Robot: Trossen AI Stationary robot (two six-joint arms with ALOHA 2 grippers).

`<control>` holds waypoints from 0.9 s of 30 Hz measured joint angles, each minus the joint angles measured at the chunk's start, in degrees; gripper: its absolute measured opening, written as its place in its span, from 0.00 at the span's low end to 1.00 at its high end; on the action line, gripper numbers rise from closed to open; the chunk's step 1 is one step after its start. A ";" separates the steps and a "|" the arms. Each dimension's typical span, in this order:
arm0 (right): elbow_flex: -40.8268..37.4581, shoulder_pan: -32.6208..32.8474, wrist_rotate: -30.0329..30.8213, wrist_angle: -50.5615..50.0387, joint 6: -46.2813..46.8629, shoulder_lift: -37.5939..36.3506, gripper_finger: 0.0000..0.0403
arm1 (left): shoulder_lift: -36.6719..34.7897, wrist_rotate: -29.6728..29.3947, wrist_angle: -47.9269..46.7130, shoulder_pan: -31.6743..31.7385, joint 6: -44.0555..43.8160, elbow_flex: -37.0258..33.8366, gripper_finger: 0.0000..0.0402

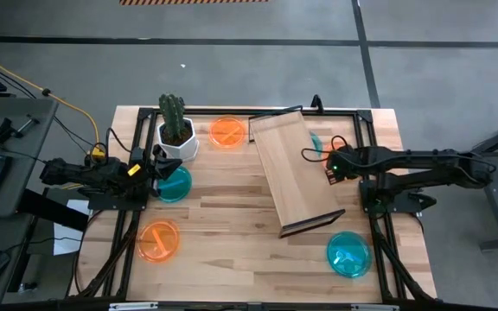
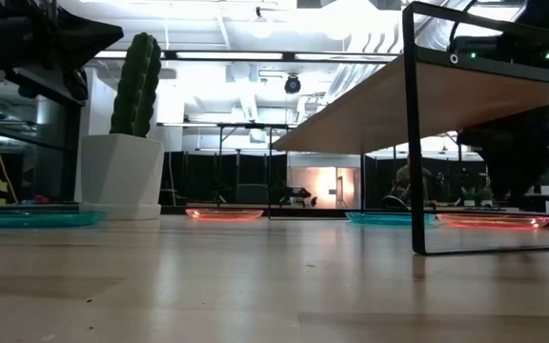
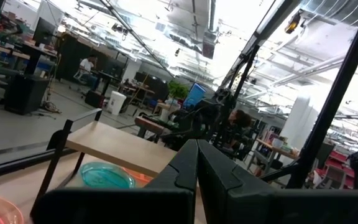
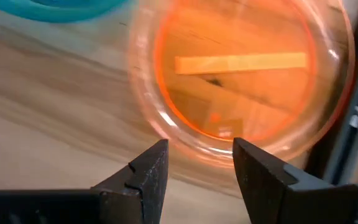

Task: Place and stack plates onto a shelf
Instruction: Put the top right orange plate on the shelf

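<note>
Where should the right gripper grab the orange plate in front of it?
Probably by the near rim, coming from the open right gripper's side. The orange plate lies flat on the table, so only its thin raised edge offers a pinch. The left gripper waits by the cactus pot.

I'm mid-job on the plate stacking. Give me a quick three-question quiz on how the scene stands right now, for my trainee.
1. True or false: a plate already lies on top of the shelf.
2. What lies just ahead of the open right claw in its wrist view? A: an orange plate. B: a teal plate. C: bare table.
3. Fill in: the cactus pot stands nearest the ___ claw.

Key
1. False: the shelf top is bare.
2. A: the orange plate.
3. Left: the left claw is beside the pot.
</note>
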 joint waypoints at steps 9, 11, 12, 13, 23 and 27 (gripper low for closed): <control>0.00 4.06 -0.10 0.54 -0.66 -1.52 0.40 | 0.00 0.00 0.00 0.00 -0.32 0.00 0.00; 0.00 4.36 0.47 0.47 0.20 -1.52 0.40 | 0.00 0.00 -0.01 0.00 -0.32 0.00 0.00; 0.00 4.46 0.76 0.47 0.34 -1.42 0.40 | 0.00 0.00 0.00 0.00 -0.33 0.00 0.00; 0.00 4.51 0.95 0.50 0.38 -1.05 0.40 | 0.00 0.00 -0.01 0.00 -0.37 0.00 0.00; 0.00 4.51 1.30 2.02 -1.07 9.79 0.40 | 0.00 0.00 -0.02 0.00 -0.39 0.00 0.00; 0.00 4.51 1.44 5.82 -4.65 12.53 0.40 | 0.01 0.00 -0.02 0.00 -0.40 0.00 0.00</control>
